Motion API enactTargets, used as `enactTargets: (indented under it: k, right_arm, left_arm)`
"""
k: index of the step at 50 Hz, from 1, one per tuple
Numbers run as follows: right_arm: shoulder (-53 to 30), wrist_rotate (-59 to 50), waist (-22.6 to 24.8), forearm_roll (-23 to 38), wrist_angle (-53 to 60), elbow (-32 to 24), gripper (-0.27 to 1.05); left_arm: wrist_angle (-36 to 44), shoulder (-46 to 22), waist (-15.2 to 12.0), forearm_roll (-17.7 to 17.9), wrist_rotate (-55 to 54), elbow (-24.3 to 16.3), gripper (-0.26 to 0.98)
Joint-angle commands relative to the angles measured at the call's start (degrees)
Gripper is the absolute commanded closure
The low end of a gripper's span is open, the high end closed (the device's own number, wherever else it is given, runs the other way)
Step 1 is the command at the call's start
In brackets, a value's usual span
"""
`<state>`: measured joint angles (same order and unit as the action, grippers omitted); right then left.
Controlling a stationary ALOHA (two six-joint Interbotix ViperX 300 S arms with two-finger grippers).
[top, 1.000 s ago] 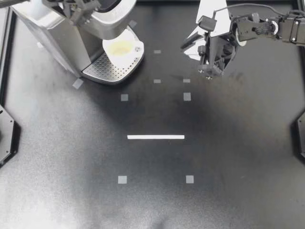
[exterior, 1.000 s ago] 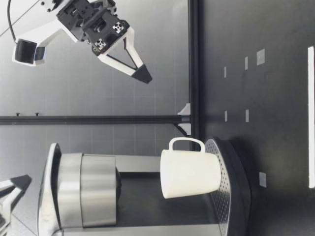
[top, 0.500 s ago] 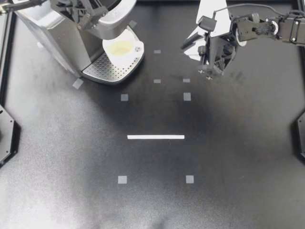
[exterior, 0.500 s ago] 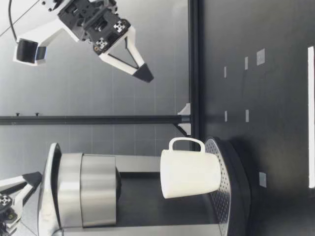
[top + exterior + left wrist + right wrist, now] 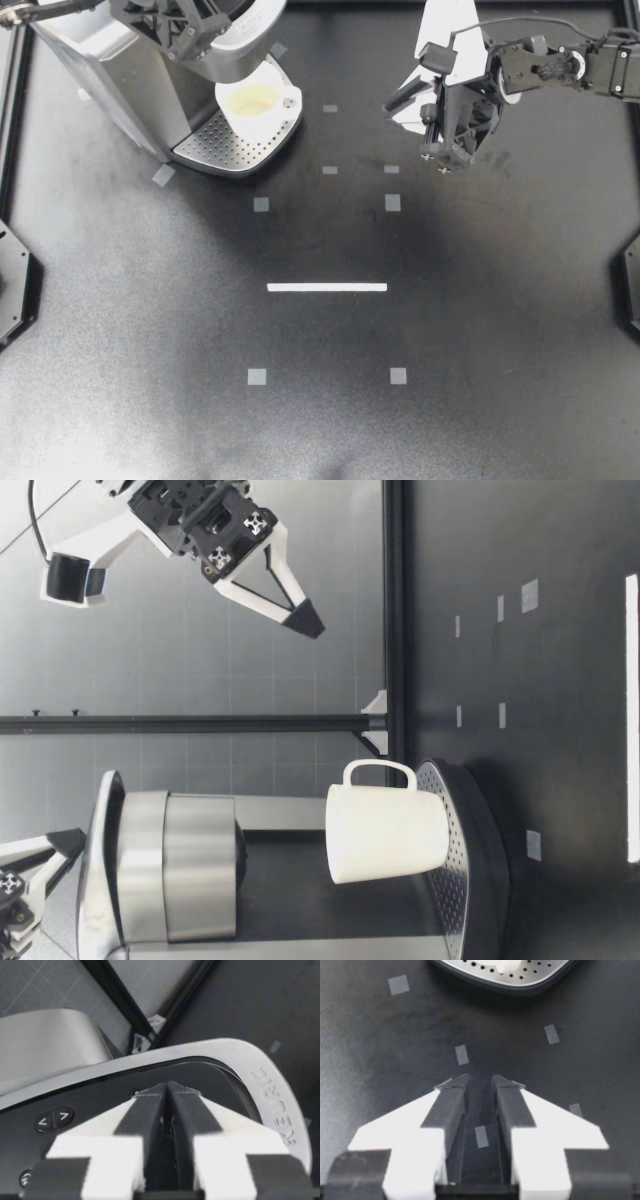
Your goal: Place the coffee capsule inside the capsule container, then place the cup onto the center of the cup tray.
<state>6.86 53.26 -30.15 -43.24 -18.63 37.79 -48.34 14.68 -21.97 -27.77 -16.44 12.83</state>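
A white cup (image 5: 258,103) stands upright on the perforated drip tray (image 5: 222,150) of the silver coffee machine (image 5: 110,70), under its brew head. The low view shows the cup (image 5: 385,835) with its handle turned away from the machine's body. My left gripper (image 5: 175,25) is shut, its tips together just over the machine's dark lid (image 5: 210,1072). My right gripper (image 5: 392,100) hangs high above the table, right of the machine, open by a narrow gap with nothing in it (image 5: 480,1080). I see no capsule in any view.
A white strip (image 5: 327,287) and several small grey tape squares (image 5: 392,203) mark the black table. A black frame rail (image 5: 395,630) runs along the table's far edge. The drip tray's front rim (image 5: 510,975) lies ahead of my right gripper.
My right gripper has sunk a little and shifted slightly. My left gripper has edged further in over the machine's top. The cup has not moved.
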Motion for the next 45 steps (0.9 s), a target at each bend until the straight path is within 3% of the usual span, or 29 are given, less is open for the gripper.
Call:
enactTargets:
  k: [1, 12, 29, 45]
  right_arm:
    - [2.2, -0.2, 0.1, -0.3, 0.6, -0.7, 0.47]
    - [5.2, -0.3, 1.6, -2.4, 0.7, -0.6, 0.47]
    - [12.6, -0.2, 9.8, -8.3, 9.5, 2.5, 0.47]
    - [21.4, -2.9, 21.4, -9.8, 28.7, 11.4, 0.47]
  left_arm:
    - [3.4, 2.2, 0.0, 0.0, 0.7, -0.4, 0.54]
    - [17.1, 7.9, 2.5, 0.0, 1.3, 3.3, 0.54]
    - [35.6, 14.8, 9.5, 0.3, -2.3, 15.2, 0.54]
    - [54.5, 16.7, 10.0, 0.3, -5.4, 26.8, 0.54]
